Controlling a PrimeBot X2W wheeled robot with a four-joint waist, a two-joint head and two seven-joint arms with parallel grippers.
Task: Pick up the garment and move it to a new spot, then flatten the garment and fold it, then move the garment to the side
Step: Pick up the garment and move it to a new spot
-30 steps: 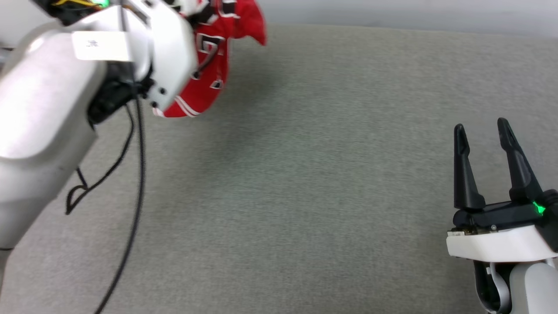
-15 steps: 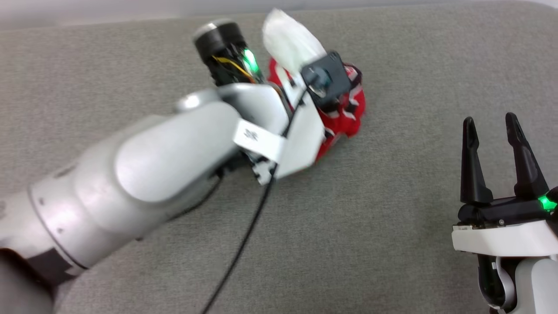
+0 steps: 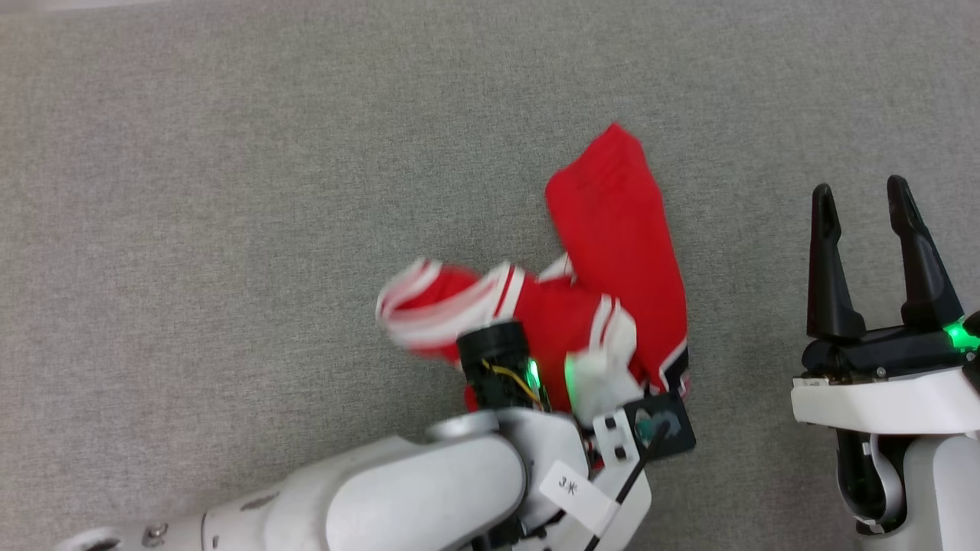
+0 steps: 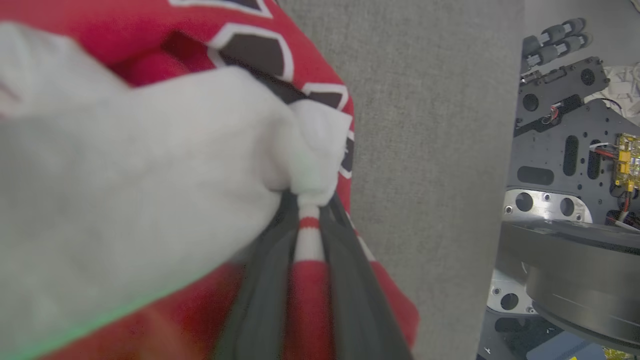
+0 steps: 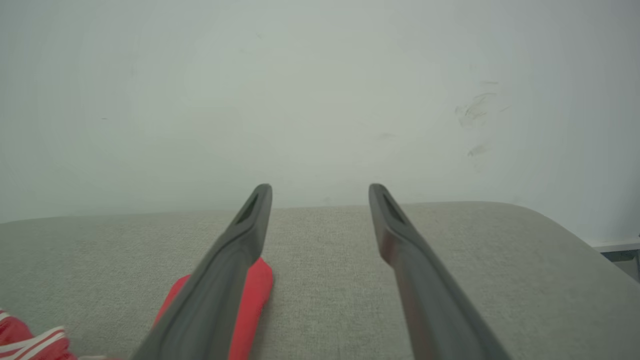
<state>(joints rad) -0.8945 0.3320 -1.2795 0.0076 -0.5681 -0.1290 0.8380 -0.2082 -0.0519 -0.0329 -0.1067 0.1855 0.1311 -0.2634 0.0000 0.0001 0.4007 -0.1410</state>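
The garment (image 3: 612, 229), red with white sleeves and striped trim, lies crumpled on the grey surface in the middle of the head view. One red flap stretches away from me. My left arm reaches in from the bottom, its wrist over the near end of the bundle. In the left wrist view my left gripper (image 4: 310, 202) is shut on a red-white striped trim of the garment (image 4: 307, 240), with white sleeve cloth bunched just past the fingertips. My right gripper (image 3: 857, 195) stands open to the right of the garment, apart from it; its own view shows my right gripper (image 5: 320, 190) empty and the garment's (image 5: 257, 290) flap lower left.
The grey fabric surface (image 3: 230, 191) spreads wide to the left and far side. A pale wall (image 5: 320, 90) rises behind its rounded far edge. My own dark base (image 4: 565, 150) shows past the surface's edge in the left wrist view.
The head camera has tilted. My left arm has carried the hanging garment from the far left down to the middle of the surface, where it now rests. The right gripper has stayed open.
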